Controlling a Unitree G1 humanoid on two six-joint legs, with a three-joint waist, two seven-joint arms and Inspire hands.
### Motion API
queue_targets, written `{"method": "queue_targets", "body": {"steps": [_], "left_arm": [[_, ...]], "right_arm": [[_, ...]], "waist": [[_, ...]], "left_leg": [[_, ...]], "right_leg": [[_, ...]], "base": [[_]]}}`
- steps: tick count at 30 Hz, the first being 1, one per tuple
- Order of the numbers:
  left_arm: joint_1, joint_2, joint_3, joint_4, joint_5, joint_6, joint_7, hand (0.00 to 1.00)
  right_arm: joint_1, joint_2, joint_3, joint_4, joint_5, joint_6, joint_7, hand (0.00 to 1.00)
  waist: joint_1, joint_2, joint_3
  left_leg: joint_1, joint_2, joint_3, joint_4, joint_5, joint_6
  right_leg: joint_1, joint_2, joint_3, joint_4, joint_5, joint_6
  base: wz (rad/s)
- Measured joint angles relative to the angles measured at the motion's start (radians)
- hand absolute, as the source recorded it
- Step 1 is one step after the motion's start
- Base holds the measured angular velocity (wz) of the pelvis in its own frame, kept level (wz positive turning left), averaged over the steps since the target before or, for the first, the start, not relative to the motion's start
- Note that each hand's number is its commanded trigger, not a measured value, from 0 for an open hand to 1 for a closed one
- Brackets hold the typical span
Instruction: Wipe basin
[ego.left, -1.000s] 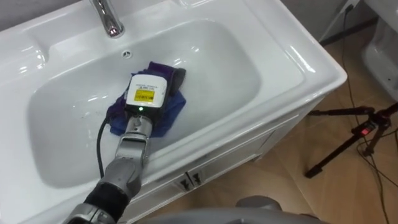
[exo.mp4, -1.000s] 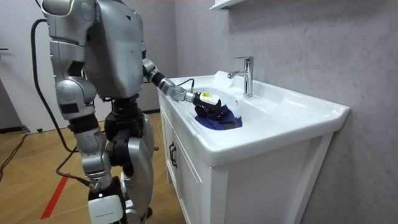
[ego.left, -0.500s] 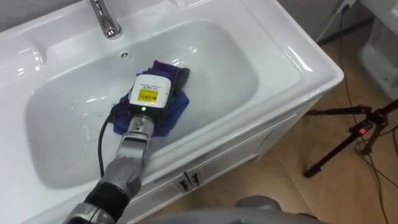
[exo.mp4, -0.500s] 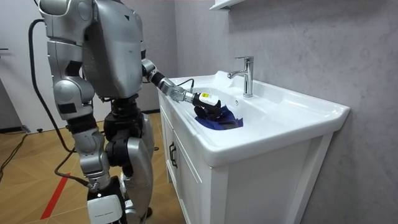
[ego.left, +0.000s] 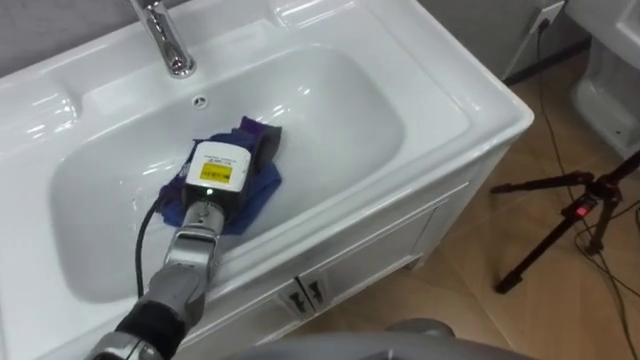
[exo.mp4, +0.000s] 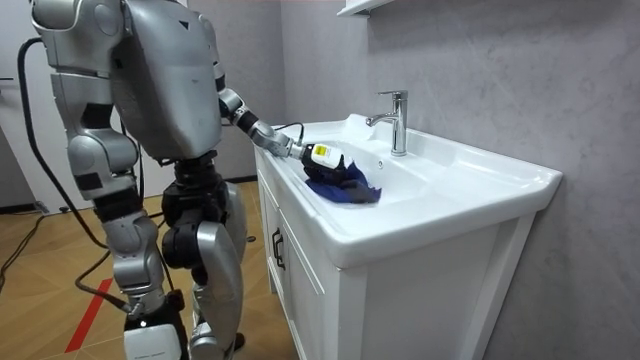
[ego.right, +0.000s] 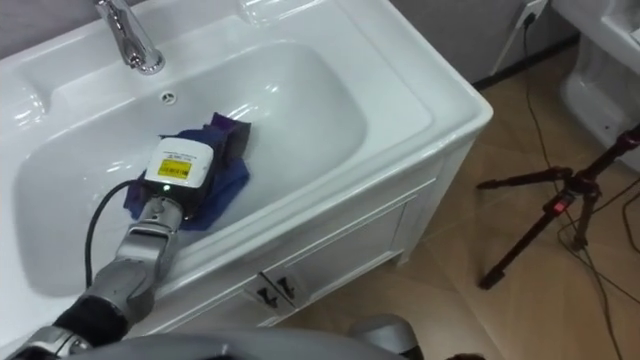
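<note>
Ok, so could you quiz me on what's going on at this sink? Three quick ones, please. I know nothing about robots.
1. Pick one: what lies under the robot's left hand in the basin?
A) a sponge
B) a dark blue cloth
C) a brush
2. True or false: the left hand grips the tap.
3. Fill the gap: beside the cabinet, on the robot's right, stands a black ____.

Key: 1 B. 2 false, the hand rests on the cloth in the bowl, apart from the tap. 3 tripod.
</note>
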Motion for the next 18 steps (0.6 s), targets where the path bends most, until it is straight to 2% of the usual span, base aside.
{"method": "queue_targets", "body": {"steps": [2,3,5,6,10,13,15,18], "left_arm": [[0.039,0.022,0.038,0.003,0.034,0.021,0.010,1.00],[0.057,0.047,0.046,0.009,0.054,0.033,0.016,1.00],[0.079,0.084,0.046,0.032,0.094,0.037,0.043,1.00],[0.095,0.091,0.053,0.033,0.118,0.042,0.047,1.00],[0.098,0.090,0.054,0.065,0.171,0.059,0.038,1.00],[0.098,0.090,0.049,0.088,0.171,0.098,0.021,1.00],[0.098,0.091,0.026,0.091,0.171,0.139,-0.017,1.00],[0.098,0.089,0.023,0.092,0.189,0.156,-0.043,1.00]], "right_arm": [[0.002,-0.009,-0.030,-0.001,-0.018,-0.001,0.004,0.00],[-0.001,-0.016,-0.057,0.006,-0.019,-0.004,0.005,0.00],[0.003,-0.028,-0.096,0.007,-0.021,-0.014,0.004,0.00],[0.005,-0.038,-0.119,0.005,-0.021,-0.020,0.003,0.00],[-0.008,-0.053,-0.155,0.005,-0.064,-0.021,0.000,0.00],[-0.020,-0.054,-0.152,0.005,-0.069,-0.010,-0.003,0.00],[-0.026,-0.054,-0.150,0.005,-0.065,-0.006,-0.006,0.00],[-0.027,-0.054,-0.150,0.005,-0.066,-0.001,-0.010,0.00]], "waist": [[0.018,0.007,-0.0017],[0.024,0.011,-0.0021],[0.044,0.018,-0.0020],[0.054,0.023,-0.0010],[0.054,0.035,-0.0025],[0.046,0.035,-0.0027],[0.044,0.035,-0.0027],[0.043,0.035,-0.0028]], "left_leg": [[0.006,0.003,0.000,0.000,0.000,0.000],[0.009,0.006,0.001,-0.001,0.000,0.000],[0.018,0.010,0.001,-0.002,0.000,0.000],[0.026,0.012,0.001,-0.002,0.000,0.000],[0.032,0.018,0.001,0.000,0.000,0.000],[0.038,0.024,0.003,0.001,0.000,0.000],[0.045,0.028,0.004,0.001,0.000,0.000],[0.045,0.032,0.004,0.002,0.000,0.000]], "right_leg": [[0.002,0.004,0.004,0.000,0.002,-0.004],[0.003,0.007,0.005,-0.001,0.003,-0.005],[0.007,0.013,0.009,-0.002,0.005,-0.009],[0.012,0.016,0.009,-0.002,0.007,-0.012],[0.014,0.022,0.004,-0.003,0.008,-0.018],[0.015,0.028,0.006,0.001,0.006,-0.025],[0.019,0.033,0.010,0.001,0.005,-0.030],[0.018,0.037,0.010,0.001,0.006,-0.033]], "base": [[-0.18],[-0.09],[-0.19],[-0.27],[-0.14],[-0.08],[-0.12],[-0.02]]}}
